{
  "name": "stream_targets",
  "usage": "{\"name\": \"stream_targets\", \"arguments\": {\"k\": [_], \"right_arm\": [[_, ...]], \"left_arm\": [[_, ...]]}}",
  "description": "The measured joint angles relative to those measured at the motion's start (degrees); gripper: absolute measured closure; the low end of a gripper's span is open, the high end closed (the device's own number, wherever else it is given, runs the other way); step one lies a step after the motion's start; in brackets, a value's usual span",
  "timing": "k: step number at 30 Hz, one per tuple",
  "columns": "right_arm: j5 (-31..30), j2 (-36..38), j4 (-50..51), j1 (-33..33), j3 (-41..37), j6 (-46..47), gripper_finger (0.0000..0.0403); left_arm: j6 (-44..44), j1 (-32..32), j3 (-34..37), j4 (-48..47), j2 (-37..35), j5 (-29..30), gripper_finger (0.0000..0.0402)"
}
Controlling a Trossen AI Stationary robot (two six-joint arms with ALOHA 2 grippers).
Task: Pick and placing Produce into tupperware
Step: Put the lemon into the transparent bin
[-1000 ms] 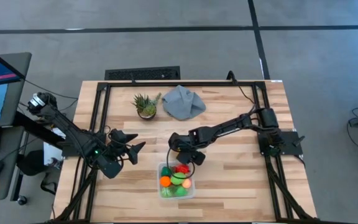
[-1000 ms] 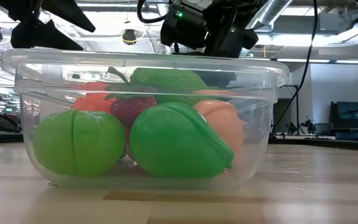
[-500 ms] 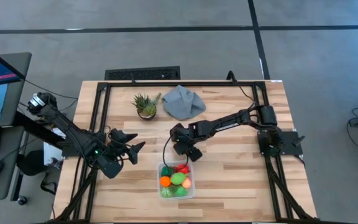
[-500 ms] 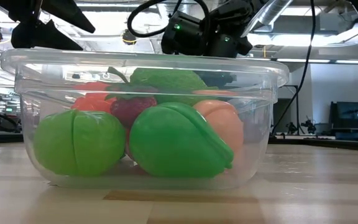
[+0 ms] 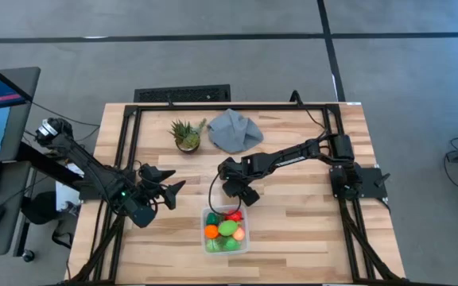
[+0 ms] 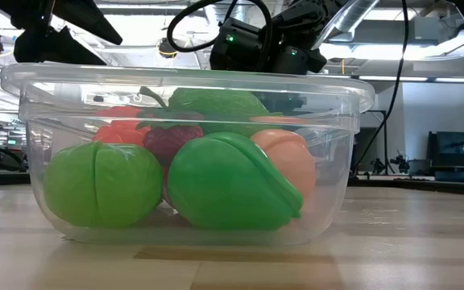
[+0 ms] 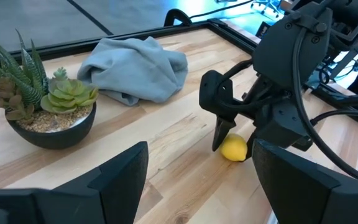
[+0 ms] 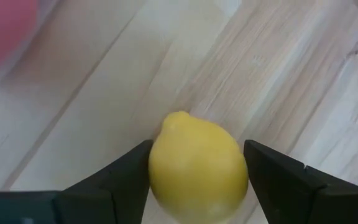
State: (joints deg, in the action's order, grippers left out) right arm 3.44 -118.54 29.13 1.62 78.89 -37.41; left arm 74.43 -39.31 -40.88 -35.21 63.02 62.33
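The clear tupperware (image 5: 206, 238) (image 6: 22, 145) stands near the table's near edge. It holds several toy produce pieces: green ones (image 6: 224, 185), an orange one (image 5: 211, 232), red ones (image 5: 233, 215) and a peach one (image 6: 288, 161). A yellow lemon (image 7: 233, 149) (image 8: 197, 167) lies on the wood just beyond the container's far side. My right gripper (image 5: 241, 193) (image 8: 197, 186) points down over the lemon, open, one finger on each side of it. My left gripper (image 5: 173, 191) (image 7: 197, 186) hangs open over the table, left of the container. My right gripper comes at the lemon from above, pointing down, with a finger (image 8: 123, 180) close against each side of it. The lemon rests on the table. I cannot tell whether the fingers touch it.
A spiky potted plant (image 5: 187, 135) (image 7: 42, 106) and a crumpled grey cloth (image 5: 234, 131) (image 7: 135, 71) sit near the table's far edge. Black frame rails (image 5: 126, 159) run along the table's sides. Bare wood lies right of the container.
My right gripper has moved from above the tupperware's far rim toward the table's far edge and a little left, coming over the wood beside the container, then has kept nearly still. The produce in the container has not moved.
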Motion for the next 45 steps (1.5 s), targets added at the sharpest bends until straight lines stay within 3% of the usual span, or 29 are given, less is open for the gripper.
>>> {"name": "stream_targets", "arguments": {"k": [9,18,26,31,35,40,45], "right_arm": [[0.22,0.04,1.52,-0.25,0.02,0.09,0.0174],[-0.32,0.04,1.94,-0.48,0.02,3.39,0.016],[-0.7,0.7,3.64,-1.13,-0.11,6.95,0.0175],[-0.6,1.57,5.2,-1.81,-0.18,8.94,0.0152],[-0.45,1.57,5.65,-2.17,-0.11,9.14,0.0157],[1.12,1.57,5.95,-2.19,-0.11,10.56,0.0173],[2.62,1.57,5.91,-2.25,-0.11,12.22,0.0156]], "left_arm": [[0.07,0.0,0.0,-0.06,0.0,0.0,0.0123],[0.11,0.0,0.0,-0.05,0.0,-0.13,0.0123],[0.33,0.01,0.0,-0.04,0.0,-0.46,0.0123],[0.33,0.0,-0.02,-0.04,0.0,-0.46,0.0123],[0.33,0.0,-0.02,-0.04,0.0,-0.48,0.0123],[0.26,0.0,-0.02,-0.04,0.0,-0.5,0.0123],[-0.21,0.02,-0.02,-0.06,0.0,-0.5,0.0123]]}}
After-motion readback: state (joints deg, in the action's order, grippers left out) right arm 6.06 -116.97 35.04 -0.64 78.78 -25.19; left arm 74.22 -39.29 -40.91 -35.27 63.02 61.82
